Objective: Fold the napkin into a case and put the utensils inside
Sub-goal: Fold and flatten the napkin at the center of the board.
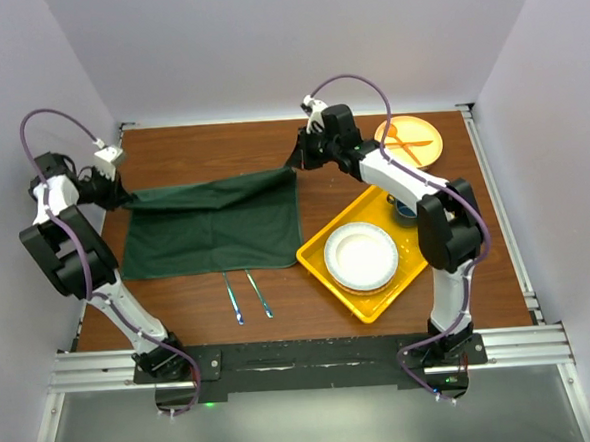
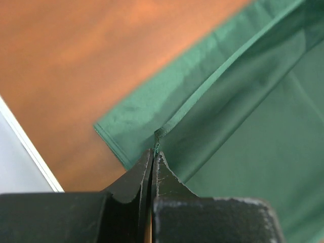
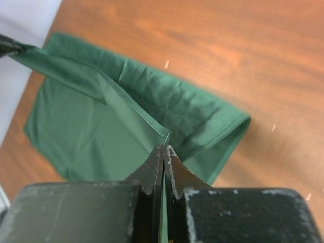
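Note:
The dark green napkin (image 1: 215,226) lies spread on the left half of the brown table, its far edge raised off the wood. My left gripper (image 1: 123,196) is shut on the napkin's far left corner (image 2: 158,134). My right gripper (image 1: 297,166) is shut on the far right corner (image 3: 166,135). The cloth hangs slack between the two grips, with a lower layer (image 3: 202,116) flat on the table beneath. The two slim metal utensils (image 1: 246,296) lie side by side on the table just in front of the napkin's near edge.
A yellow tray (image 1: 317,252) holding a white plate (image 1: 361,255) sits right of the napkin. An orange plate (image 1: 425,133) with an orange spoon and fork is at the far right. White walls (image 1: 8,118) close in the table on the left and behind.

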You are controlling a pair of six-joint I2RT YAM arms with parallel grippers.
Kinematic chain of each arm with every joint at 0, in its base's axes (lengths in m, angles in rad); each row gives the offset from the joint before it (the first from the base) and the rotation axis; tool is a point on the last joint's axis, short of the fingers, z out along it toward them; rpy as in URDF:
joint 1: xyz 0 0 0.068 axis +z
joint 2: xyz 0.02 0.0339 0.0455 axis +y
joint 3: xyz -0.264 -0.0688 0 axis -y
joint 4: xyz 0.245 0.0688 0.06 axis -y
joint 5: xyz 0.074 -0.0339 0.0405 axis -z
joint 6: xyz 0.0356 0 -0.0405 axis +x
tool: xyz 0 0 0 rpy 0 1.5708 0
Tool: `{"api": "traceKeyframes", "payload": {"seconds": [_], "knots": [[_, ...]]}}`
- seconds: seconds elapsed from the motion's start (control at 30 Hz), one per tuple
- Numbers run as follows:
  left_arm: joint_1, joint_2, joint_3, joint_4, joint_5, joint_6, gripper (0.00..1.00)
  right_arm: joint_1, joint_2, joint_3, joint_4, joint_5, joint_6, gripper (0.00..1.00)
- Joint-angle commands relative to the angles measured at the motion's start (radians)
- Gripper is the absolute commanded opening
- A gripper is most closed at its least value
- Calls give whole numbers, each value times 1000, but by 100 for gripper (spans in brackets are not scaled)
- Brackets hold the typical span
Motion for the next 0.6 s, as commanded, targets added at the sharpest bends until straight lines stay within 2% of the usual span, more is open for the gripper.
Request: {"api": "traceKeyframes", "payload": {"seconds": [0.0,0.27,0.47,0.57], "knots": [[78,-92,-64,-189,-38,246,0,18,-102,-70,-82,-49,-77,0],[155,-151,-155,-291,-83,425,0,80,-165,-176,-171,-77,-184,0],[155,-210,-290,-253,-96,463,0,112,-168,-209,-206,-37,-274,0],[156,-222,-330,-254,-112,485,7,120,-163,-212,-230,-44,-321,0]]}}
